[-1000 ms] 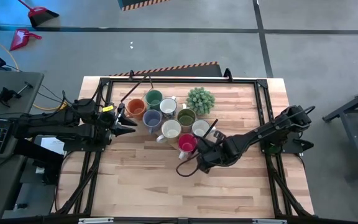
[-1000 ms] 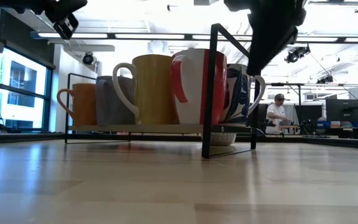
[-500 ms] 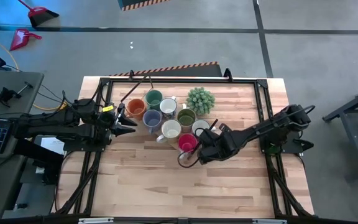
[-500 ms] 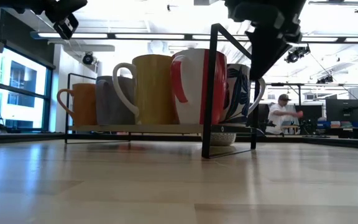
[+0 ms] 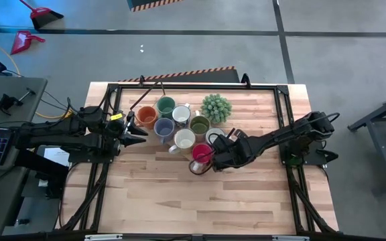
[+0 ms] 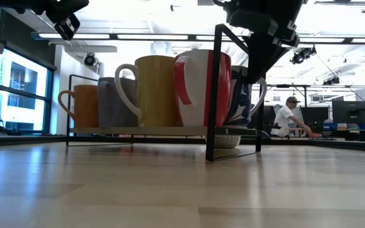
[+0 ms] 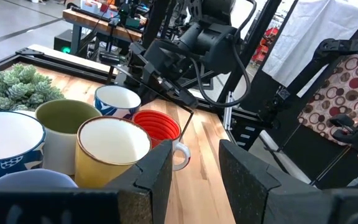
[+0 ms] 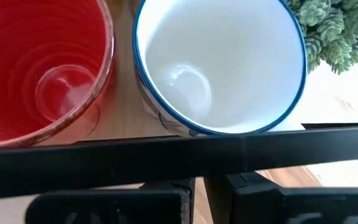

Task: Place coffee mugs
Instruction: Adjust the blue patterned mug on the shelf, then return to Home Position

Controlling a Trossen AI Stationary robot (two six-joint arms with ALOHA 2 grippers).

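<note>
High view – right end effector (image 5: 214, 159), closed on nothing beside thin black frame (image 5: 194, 166), now nearer mug cluster than a second ago, up against red mug (image 5: 202, 153). Cluster unmoved on table (image 5: 246, 201), so placing likely nearly done. Left end effector (image 5: 139, 132) parked beside orange mug (image 5: 146, 116).

Low view – shows frame standing upright.

Left wrist view – left fingers (image 7: 151, 180) released, empty.

Right wrist view – frame bar crossing before red and blue-rimmed mug (image 8: 216, 62).

Glossy ceramic mugs (image 5: 179, 124); matt wooden table (image 5: 213, 194)
</note>
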